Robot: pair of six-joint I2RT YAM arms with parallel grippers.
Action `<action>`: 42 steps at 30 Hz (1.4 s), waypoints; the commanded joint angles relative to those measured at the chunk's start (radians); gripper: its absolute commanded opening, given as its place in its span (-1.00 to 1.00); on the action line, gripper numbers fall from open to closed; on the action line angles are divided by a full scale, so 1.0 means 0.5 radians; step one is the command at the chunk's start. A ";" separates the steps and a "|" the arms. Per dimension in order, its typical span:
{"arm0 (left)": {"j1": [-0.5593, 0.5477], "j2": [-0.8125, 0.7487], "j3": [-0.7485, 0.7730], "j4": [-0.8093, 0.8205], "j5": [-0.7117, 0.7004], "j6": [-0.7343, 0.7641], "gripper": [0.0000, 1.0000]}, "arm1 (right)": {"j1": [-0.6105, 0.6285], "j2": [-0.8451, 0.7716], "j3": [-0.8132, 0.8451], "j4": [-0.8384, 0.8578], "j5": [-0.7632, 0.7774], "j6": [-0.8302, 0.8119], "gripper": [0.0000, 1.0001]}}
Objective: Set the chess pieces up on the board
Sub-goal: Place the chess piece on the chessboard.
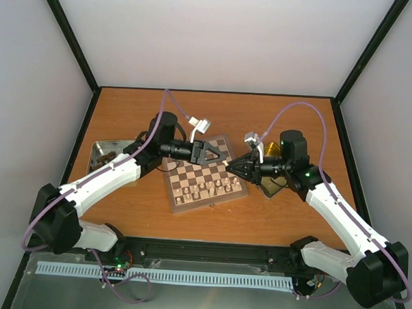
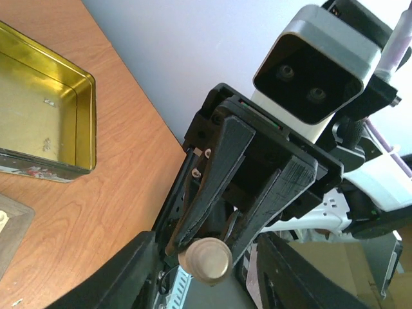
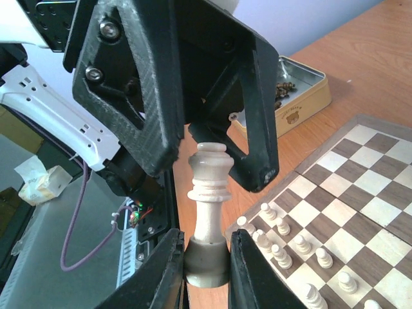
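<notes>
A tall cream-white chess piece (image 3: 211,193) hangs in the air near the board's (image 1: 206,178) right side. My right gripper (image 3: 205,248) is shut on its base. My left gripper (image 2: 206,250) reaches in from the opposite side, its fingers (image 3: 154,96) straddling the piece's head with a small gap on each side, so it is open. In the left wrist view the piece (image 2: 205,261) shows end-on between my jaws, with the right gripper's fingers (image 2: 219,167) behind it. Small cream chessmen (image 3: 290,248) stand in rows on the board's near squares (image 1: 204,191).
An empty gold tin (image 2: 48,109) lies on the table to the right of the board, partly under the right arm (image 1: 327,201). A metal tray (image 1: 107,153) with dark brown chessmen (image 3: 283,90) sits to the left of the board. The two grippers (image 1: 223,159) meet tip to tip above the board.
</notes>
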 commanded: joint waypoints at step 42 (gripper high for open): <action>-0.591 -0.319 -0.630 -0.380 -1.933 0.744 -0.91 | 0.034 0.119 0.040 -0.216 1.354 0.322 0.54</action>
